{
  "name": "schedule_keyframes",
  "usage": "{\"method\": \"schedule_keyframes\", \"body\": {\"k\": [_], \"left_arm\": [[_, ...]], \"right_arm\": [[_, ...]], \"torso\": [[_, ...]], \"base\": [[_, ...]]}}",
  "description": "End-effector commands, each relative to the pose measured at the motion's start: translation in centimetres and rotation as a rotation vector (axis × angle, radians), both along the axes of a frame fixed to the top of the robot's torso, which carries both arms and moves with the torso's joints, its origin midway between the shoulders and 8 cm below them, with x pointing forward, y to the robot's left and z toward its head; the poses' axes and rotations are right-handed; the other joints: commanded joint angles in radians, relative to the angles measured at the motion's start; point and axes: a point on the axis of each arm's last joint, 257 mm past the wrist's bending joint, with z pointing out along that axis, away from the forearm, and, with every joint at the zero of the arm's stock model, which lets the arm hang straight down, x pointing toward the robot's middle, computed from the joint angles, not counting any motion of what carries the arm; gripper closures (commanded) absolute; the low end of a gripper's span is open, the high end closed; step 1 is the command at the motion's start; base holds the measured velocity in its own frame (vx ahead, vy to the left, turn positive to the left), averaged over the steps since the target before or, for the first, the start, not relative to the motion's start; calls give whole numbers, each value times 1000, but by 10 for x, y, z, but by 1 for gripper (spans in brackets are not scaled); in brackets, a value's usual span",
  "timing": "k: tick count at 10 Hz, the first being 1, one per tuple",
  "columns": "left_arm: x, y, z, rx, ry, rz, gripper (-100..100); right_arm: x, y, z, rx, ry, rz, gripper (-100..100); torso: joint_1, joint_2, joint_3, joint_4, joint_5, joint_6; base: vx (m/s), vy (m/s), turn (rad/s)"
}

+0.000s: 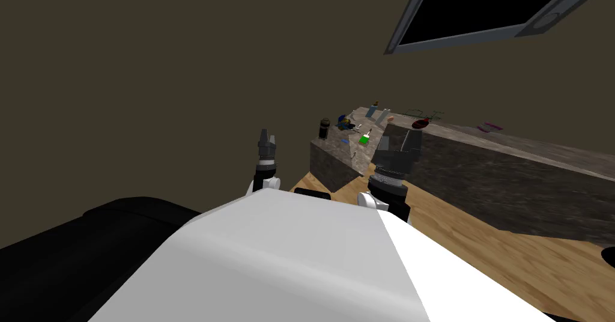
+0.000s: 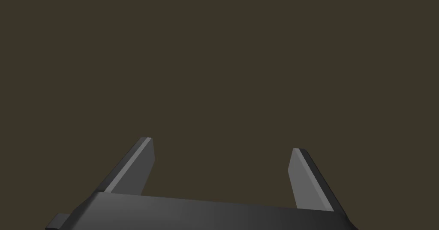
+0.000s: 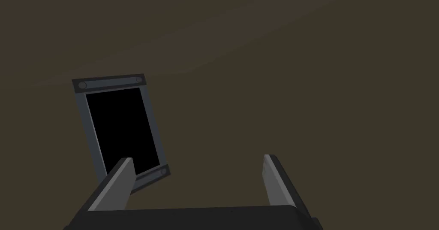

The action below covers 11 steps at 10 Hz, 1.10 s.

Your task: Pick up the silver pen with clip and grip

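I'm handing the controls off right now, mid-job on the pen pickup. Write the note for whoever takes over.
Left gripper: open, empty, raised short of the counter.
Right gripper: open, empty, raised just before the counter.
Things: small clutter lies on the end of the mottled grey-brown stone-look counter beyond both grippers, around a small green block; the silver pen is too small to single out there.
Done: nothing grasped.
Left: drive closer, find the pen, grip it, lift.

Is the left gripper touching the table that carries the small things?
Apart. In the head view, a strip of bare wall separates the left gripper from the near end of the table.
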Motion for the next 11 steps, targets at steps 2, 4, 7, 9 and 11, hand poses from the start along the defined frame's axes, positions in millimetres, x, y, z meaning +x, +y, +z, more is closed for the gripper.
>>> {"method": "schedule_keyframes", "body": {"k": [2,4,7,9,11], "left_arm": [[0,0,0,0,0,0,0],[0,0,0,0,0,0,0],[0,0,0,0,0,0,0],[0,0,0,0,0,0,0],[0,0,0,0,0,0,0]], "right_arm": [[0,3,-12,-122,43,-12,-100],[-1,3,-23,-232,83,-31,-100],[-3,0,-47,-437,155,-70,-100],[-4,-1,-57,-524,182,-82,-100],[-8,-8,-76,-682,234,-107,-100]], "torso": [[-3,2,1,0,0,0],[-7,4,2,1,-2,0],[-10,6,3,1,-2,0],[-12,6,4,1,-3,0],[-7,5,3,1,-2,0]], "base": [[-51,-62,151],[-57,-111,171],[-92,-133,237],[-91,-143,181],[-113,-94,264]]}}
